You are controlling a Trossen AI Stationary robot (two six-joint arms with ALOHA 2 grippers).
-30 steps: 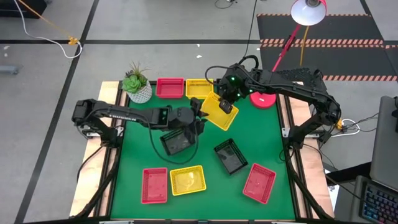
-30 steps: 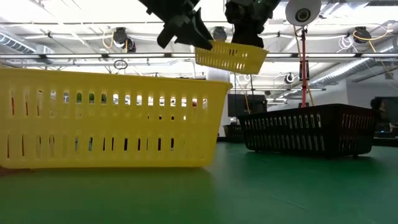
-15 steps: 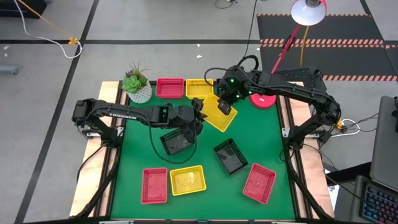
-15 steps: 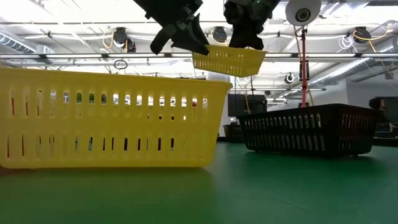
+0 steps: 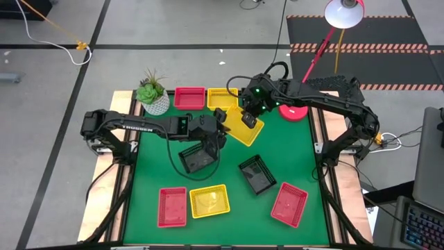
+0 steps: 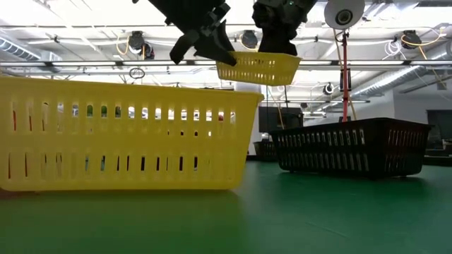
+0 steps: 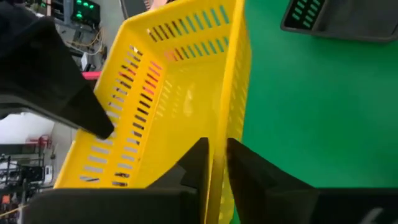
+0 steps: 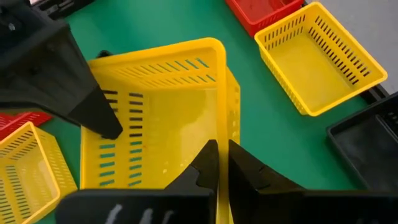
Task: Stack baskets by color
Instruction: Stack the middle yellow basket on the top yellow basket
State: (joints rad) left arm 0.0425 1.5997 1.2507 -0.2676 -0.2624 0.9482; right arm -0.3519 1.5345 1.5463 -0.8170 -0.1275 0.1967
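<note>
A yellow basket [image 5: 243,129] hangs in the air over the far middle of the green table, between my two grippers. My right gripper [image 8: 217,163] is shut on one of its walls. My left gripper [image 7: 215,167] has its fingers closed around the opposite side's wall. In the low view the basket [image 6: 258,68] hangs high, tilted, with the left gripper [image 6: 205,44] at its left end. Other baskets lie flat on the mat: a black one [image 5: 198,160] under my left arm, another black one [image 5: 257,173], and red and yellow ones. My left gripper pinches a slotted side wall [image 7: 222,130] of the yellow basket at its rim, one finger inside and one outside. The fingers slant down from the table's left. The basket is clear of the table. My right gripper pinches the wall [image 8: 222,121] on the other side at its rim, one finger inside and one outside, slanting down from the right. The basket hangs tilted below it.
At the far edge stand a red basket [image 5: 189,98] and a yellow basket [image 5: 219,98], a potted plant [image 5: 153,97] and a round red lamp base [image 5: 295,112]. Near the front lie a red basket [image 5: 173,207], a yellow one [image 5: 209,201] and another red one [image 5: 290,204].
My left gripper has edged toward the held yellow basket and its fingers have drawn together on the wall. The basket, still in the right gripper, has shifted slightly toward the far left and stays aloft.
</note>
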